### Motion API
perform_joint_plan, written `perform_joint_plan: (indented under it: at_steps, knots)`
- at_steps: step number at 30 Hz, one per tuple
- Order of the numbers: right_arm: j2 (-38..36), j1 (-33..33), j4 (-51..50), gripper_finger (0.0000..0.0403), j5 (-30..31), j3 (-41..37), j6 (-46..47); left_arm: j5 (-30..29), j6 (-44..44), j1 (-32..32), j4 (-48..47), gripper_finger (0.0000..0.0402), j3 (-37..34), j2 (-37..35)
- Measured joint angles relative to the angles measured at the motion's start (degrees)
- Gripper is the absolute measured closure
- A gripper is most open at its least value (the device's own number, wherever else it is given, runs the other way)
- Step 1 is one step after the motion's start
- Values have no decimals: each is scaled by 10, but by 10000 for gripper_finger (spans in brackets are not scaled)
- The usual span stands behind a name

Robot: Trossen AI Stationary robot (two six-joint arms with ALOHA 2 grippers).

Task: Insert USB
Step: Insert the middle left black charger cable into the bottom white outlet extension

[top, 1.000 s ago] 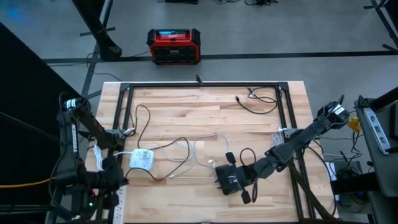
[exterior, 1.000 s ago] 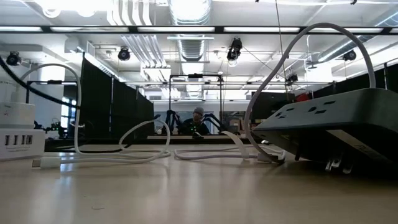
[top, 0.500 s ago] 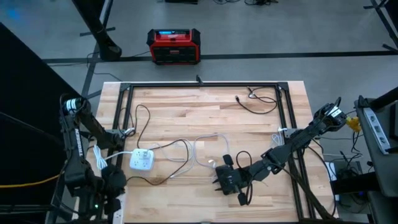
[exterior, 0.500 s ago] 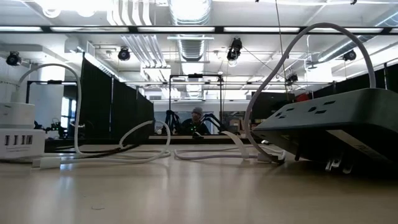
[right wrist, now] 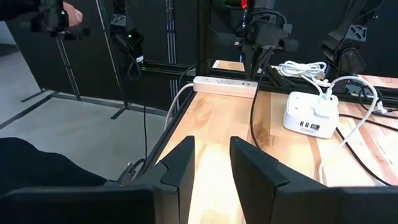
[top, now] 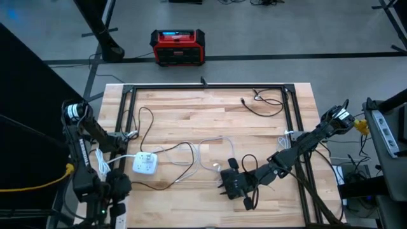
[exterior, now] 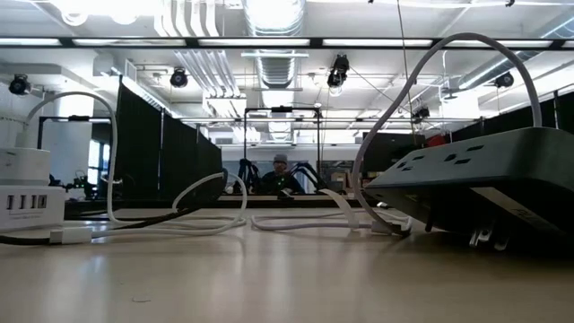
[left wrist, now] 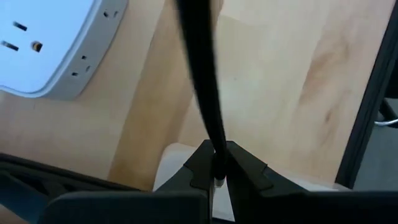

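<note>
Hand (left wrist: 216, 176) of the left arm, at eight o'clock off the wooden table (top: 216, 108), pinches a thin black cable (left wrist: 200, 81) tight. White USB charging hub (top: 145, 163) sits at nine. Right hand (right wrist: 211, 163), at five o'clock, stands partly open, empty.

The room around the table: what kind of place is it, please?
Probably a robotics lab or workshop: exposed ceiling ducts, black partition curtains, a metal frame around the wooden table, and a red case on the concrete floor.
</note>
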Motion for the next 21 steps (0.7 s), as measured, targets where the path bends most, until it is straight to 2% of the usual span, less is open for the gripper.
perform_joint_plan:
  at_steps: [8,14,21]
  knots:
    - [0,0,2,314,0,0,3,10,-7,-2,0,388,-17,0]
    - [0,0,2,309,0,0,4,42,-15,-3,2,388,-31,0]
    - [0,0,2,320,0,0,4,53,-17,-3,0,388,-32,0]
